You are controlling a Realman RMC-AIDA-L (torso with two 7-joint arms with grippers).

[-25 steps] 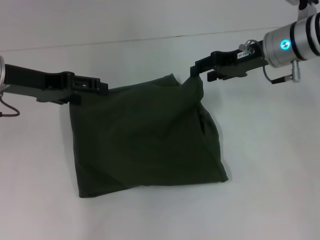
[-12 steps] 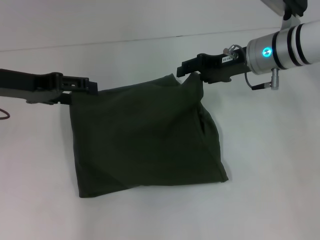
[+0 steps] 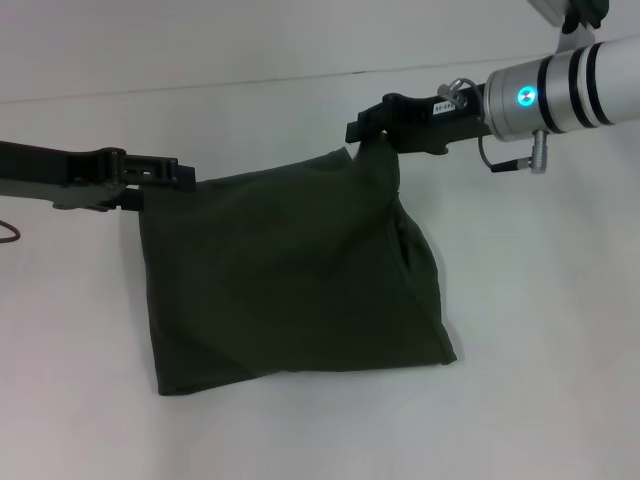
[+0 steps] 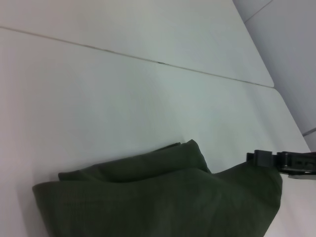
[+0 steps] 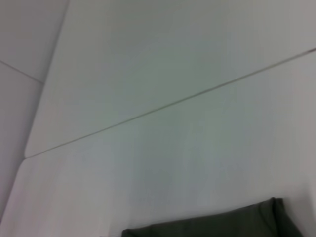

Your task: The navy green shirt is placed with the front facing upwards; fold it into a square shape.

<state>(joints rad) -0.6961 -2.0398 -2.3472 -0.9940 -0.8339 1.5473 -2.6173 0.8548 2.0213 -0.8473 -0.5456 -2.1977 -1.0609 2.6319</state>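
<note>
Two grippers were at the navy green shirt's far corners: my left gripper (image 3: pixel 188 180) open and right gripper (image 3: pixel 372 128) closing, to lift that edge, I judged, and carry it over for another fold. Its near edge lay on the white table (image 3: pixel 540 330). No containers showed.

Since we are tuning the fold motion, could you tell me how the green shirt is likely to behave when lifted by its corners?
Probably floppy: the navy green shirt lies limp on the table between the left end effector and right end effector. It looks light, though the table still carries it. The stacked layers may slide apart.
</note>
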